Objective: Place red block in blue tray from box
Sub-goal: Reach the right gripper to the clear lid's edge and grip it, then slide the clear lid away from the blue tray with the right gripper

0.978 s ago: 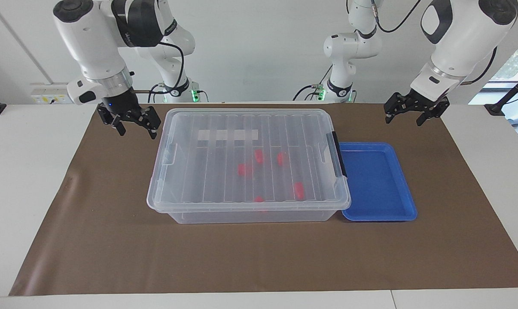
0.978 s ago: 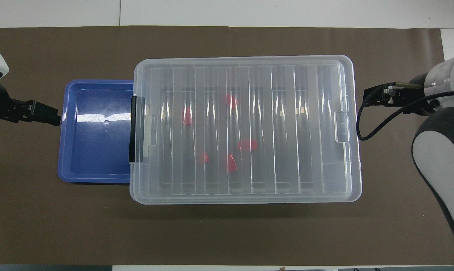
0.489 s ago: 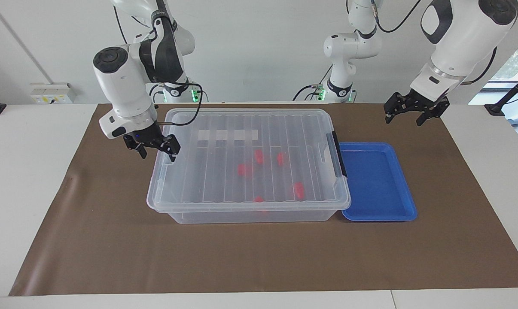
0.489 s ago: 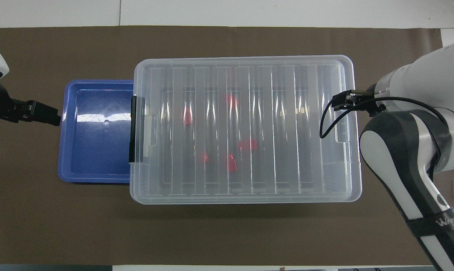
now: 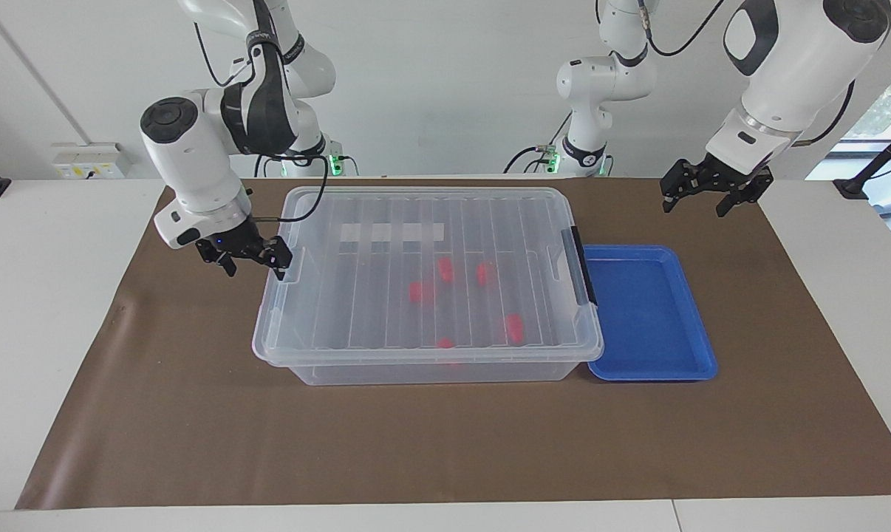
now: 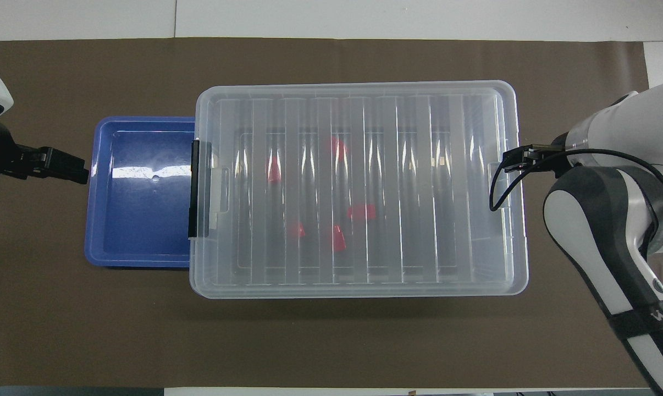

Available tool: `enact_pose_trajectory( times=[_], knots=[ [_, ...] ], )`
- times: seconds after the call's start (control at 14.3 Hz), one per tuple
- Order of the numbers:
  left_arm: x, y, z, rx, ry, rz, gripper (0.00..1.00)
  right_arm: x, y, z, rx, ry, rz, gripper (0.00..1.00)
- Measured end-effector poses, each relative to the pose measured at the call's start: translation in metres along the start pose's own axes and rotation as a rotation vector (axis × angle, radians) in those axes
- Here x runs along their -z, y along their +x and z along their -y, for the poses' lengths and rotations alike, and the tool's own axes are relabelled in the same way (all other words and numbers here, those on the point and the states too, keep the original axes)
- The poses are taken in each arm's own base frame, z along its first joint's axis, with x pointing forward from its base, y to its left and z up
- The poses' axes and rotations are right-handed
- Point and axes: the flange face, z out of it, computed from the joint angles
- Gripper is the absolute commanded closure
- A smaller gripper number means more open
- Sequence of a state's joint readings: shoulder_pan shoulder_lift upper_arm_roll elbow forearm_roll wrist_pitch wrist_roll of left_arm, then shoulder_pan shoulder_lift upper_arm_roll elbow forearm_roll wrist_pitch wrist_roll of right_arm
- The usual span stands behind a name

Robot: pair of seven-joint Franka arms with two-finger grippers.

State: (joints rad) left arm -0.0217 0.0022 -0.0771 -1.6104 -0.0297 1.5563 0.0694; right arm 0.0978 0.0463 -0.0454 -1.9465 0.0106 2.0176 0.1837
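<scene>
Brown mat point(image 5: 194, 414), ribbed clear box point(image 5: 386, 310), closed

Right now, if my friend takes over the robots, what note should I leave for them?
Right pincer: open, at the right arm's end of the box, by its clear latch.
Left pincer: open, waiting in the air past the blue tray, toward the left arm's end of the table.
Red blocks: all five inside the box, lid on.
Tray: sits against the box's black-latch end, nothing in it.
Done: nothing.
Left: open the lid, pick one block, put it in the tray.
</scene>
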Motion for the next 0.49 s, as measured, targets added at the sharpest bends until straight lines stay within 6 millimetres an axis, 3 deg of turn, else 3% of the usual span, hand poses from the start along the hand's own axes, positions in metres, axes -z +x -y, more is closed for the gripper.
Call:
enact_pose_trajectory(
  times=[0.21, 0.49],
  knots=[
    [0.000, 0.000, 0.000, 0.000, 0.000, 0.000, 0.00, -0.007, 0.000, -0.004, 0.029, 0.003, -0.017, 0.00],
    [0.000, 0.000, 0.000, 0.000, 0.000, 0.000, 0.00, -0.007, 0.005, -0.041, 0.096, 0.001, -0.036, 0.00]
  ],
)
